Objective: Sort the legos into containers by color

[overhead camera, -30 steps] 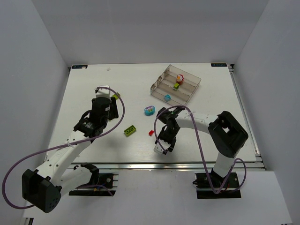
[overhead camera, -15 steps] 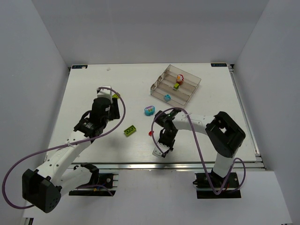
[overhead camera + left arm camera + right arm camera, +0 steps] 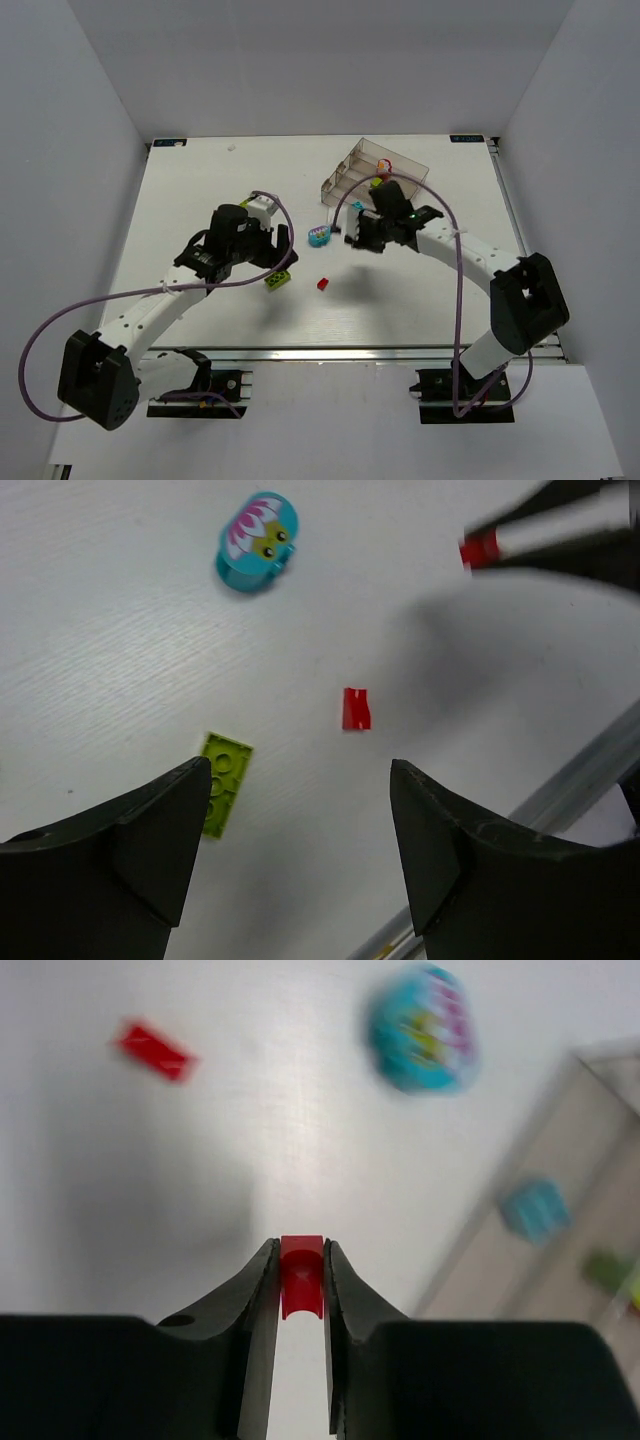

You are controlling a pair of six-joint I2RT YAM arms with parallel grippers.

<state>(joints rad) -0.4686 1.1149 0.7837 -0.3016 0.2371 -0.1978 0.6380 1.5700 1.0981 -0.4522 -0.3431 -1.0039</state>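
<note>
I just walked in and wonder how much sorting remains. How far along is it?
Partly done. The clear tray already holds a cyan brick and a lime one. The right end effector grips a red brick near the tray. Left on the table: a second red brick, a lime green brick and a cyan-and-magenta piece; the left end effector hangs open above them.

Left pincer agape, right pincer pinched.
</note>
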